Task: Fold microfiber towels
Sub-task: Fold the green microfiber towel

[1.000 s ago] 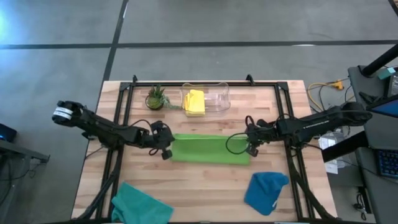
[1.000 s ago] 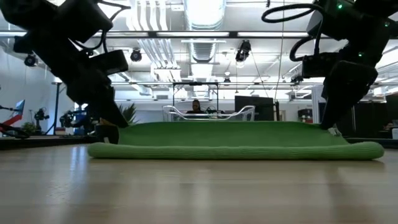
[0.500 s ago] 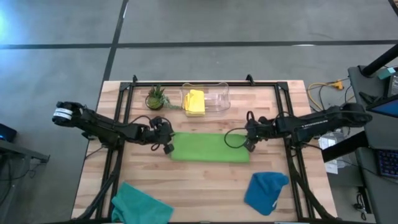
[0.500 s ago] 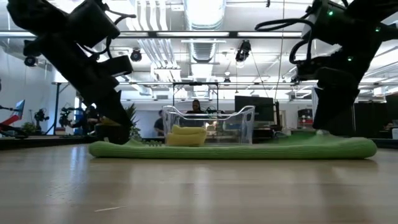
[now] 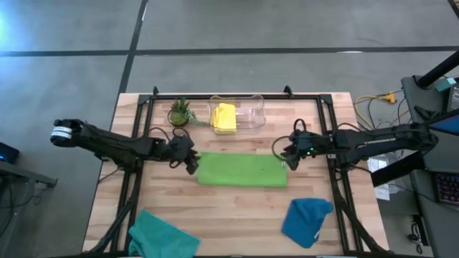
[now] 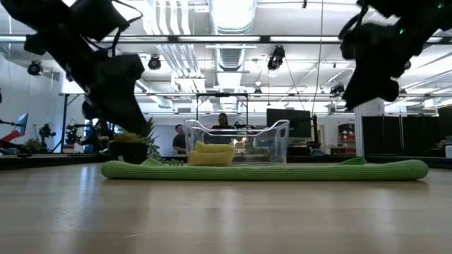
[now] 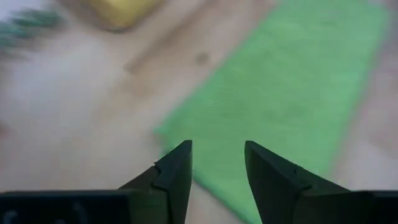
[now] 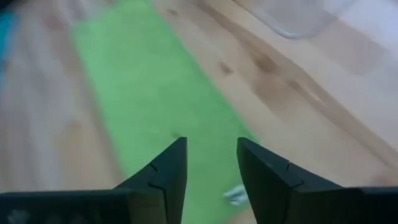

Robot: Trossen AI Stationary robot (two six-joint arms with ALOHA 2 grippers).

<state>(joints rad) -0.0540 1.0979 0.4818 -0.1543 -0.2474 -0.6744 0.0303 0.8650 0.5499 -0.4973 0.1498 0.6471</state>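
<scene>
- Lying flat mid-table: lime green towel (image 5: 242, 170), folded into a strip.
- Hovering just off its left end: left gripper (image 7: 217, 168), fingers parted, holding nothing.
- Hovering off its right end: right gripper (image 8: 211, 163), fingers parted, holding nothing.
- Sitting in clear bin (image 5: 251, 115): yellow towel (image 5: 225, 117).
- Getting cut off at front edge: teal towel (image 5: 161, 236).
- Lying crumpled front right: blue towel (image 5: 307, 221).

Clear bin (image 5: 247, 115); potted plant (image 5: 179, 112)

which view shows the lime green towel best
The high view: the whole lime green towel lies flat as a long strip. The low view shows only its edge; each wrist view shows most of it.
</scene>
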